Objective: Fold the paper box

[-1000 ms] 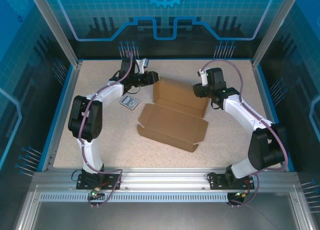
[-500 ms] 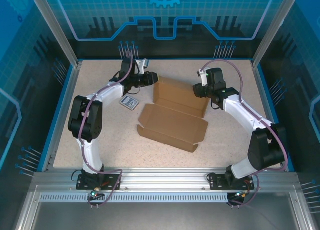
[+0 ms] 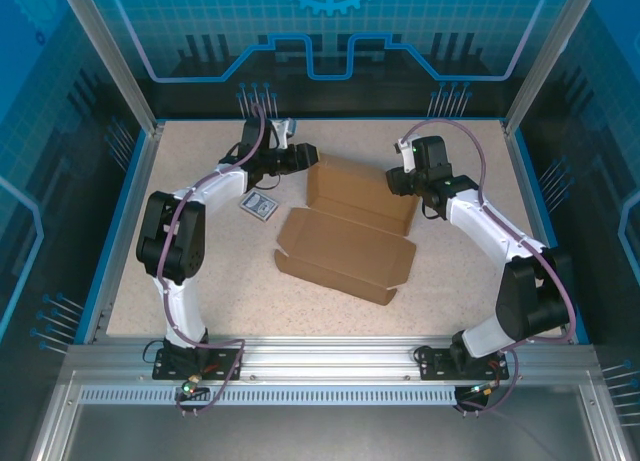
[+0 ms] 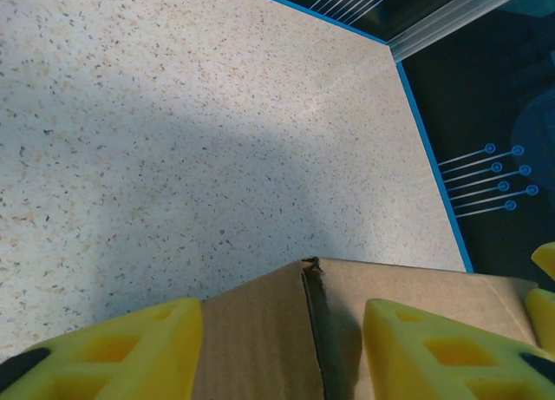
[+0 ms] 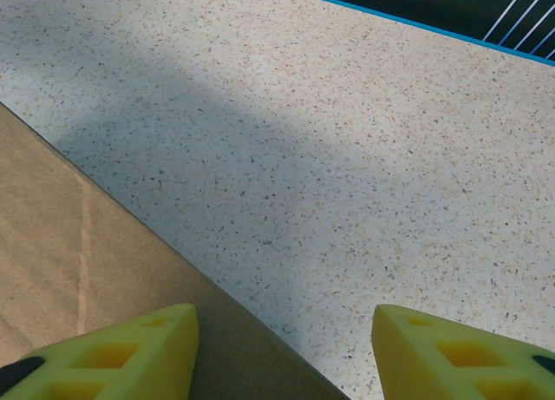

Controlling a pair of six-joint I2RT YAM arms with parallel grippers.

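Little is seen to have moved since the earlier frame: the left gripper (image 3: 306, 159) is shifted only slightly at the far left corner of the paper box (image 3: 345, 243), and the box and right arm are unchanged.

**Fingers.** In the left wrist view the yellow fingers (image 4: 130, 348) are held apart, astride a cardboard corner where a slit is visible. Nothing is clamped. The right gripper (image 5: 284, 318) is likewise spread. Its left finger is over the box edge and bare table is seen between the fingers.

**Box.** It is found mid-table between the two grippers. The far part is raised and the near panel is laid toward the arm bases with its flaps spread.

**Risks.**
- If the left fingers are closed on the slit corner, the wall is likely to be creased or torn there.
- The box is loose and unbraced, so a sideways push is judged likely to slide it instead of folding it.
- If the right gripper is lowered, the wall edge may be caught and dented.
- A printed card (image 3: 258, 205) lies just beside the left forearm and may be swept.

**Room.** Bare table (image 3: 200, 281) is left on the near and left sides. Less is left toward the far blue rim (image 4: 434, 157), which is near both grippers.
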